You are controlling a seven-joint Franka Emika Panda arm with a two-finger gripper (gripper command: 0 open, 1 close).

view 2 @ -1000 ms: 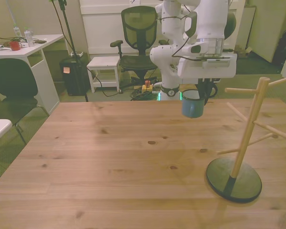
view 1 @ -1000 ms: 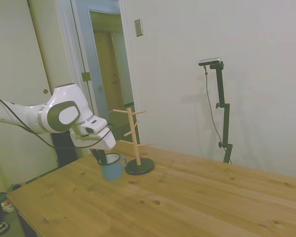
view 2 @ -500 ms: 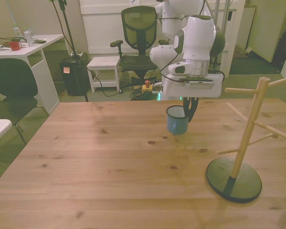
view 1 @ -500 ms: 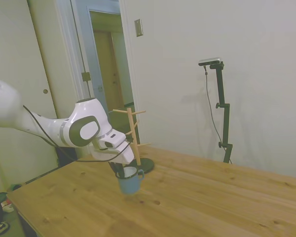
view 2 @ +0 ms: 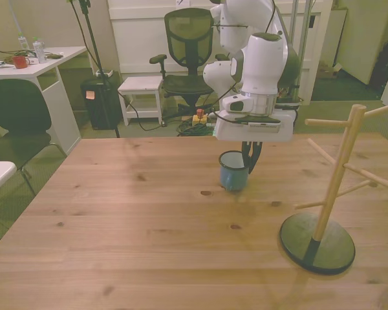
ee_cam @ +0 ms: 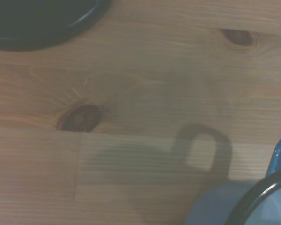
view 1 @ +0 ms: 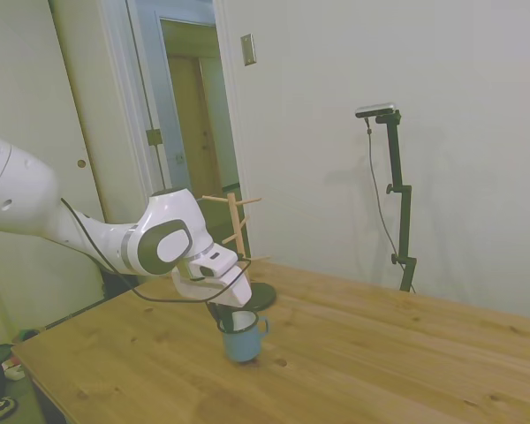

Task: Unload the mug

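Your hand [view 2: 247, 166]: clamped on the mug's rim | mug [view 2: 233, 171]: upright, at or just above the tabletop [view 2: 116, 213] near its middle | wooden rack [view 2: 330, 194]: well apart, toward the front view's right

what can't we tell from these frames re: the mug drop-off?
- Contact with the table: the mug looks at or just above the wood in the side and front views; no gap can be judged.
- Gripper hold: its fingers reach down at the rim, but the wrist view doesn't show them.
- Wrist view: mug cut off by the picture's edge; only part of the rim and wall shows.
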